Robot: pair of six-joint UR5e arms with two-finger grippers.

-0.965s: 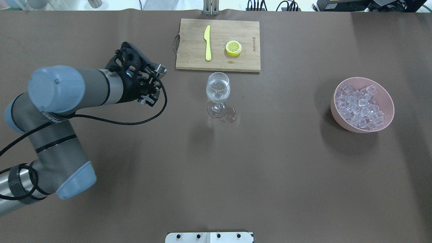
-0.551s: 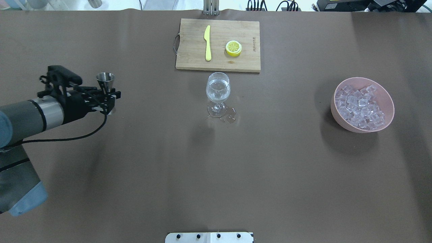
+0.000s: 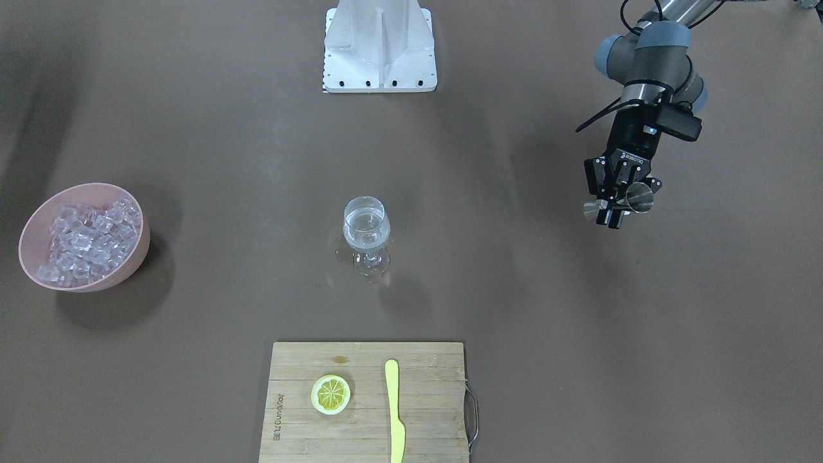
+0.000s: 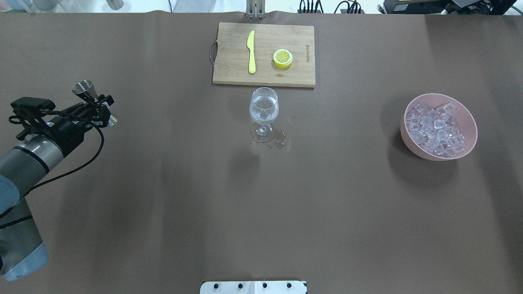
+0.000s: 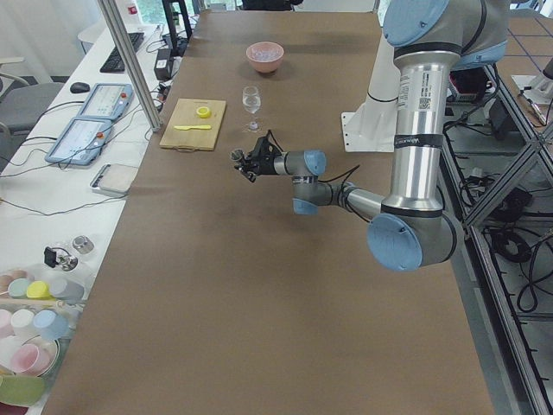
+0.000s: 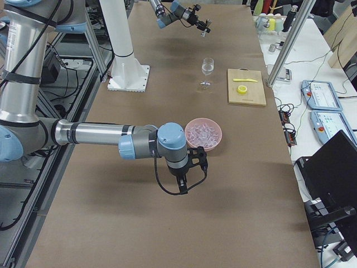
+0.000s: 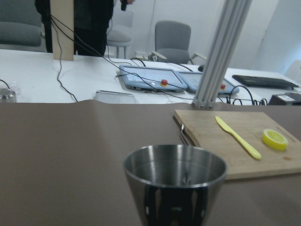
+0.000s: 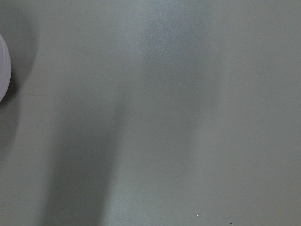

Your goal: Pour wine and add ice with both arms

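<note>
Left arm's black fingers [image 3: 607, 217] pinching a steel double-cone jigger [image 4: 85, 90], colourless wine [image 4: 264, 114] in clear stemmed glass [image 4: 264, 97], right arm's fingers [image 6: 182, 187] near pink bowl [image 4: 464, 112] of translucent ice cubes [image 4: 435, 130], their spread cannot be told.

The brown table [image 4: 286, 212] is carrying a wine glass [image 4: 264, 112] mid-table, a cutting board [image 4: 229, 61] at its twelve o'clock and a pink bowl [image 4: 468, 113] at three o'clock.

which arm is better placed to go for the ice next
Right, most likely. The right gripper hangs close beside the pink bowl of ice. The left gripper is shut on the metal jigger, at the far end of the table from that bowl.
</note>
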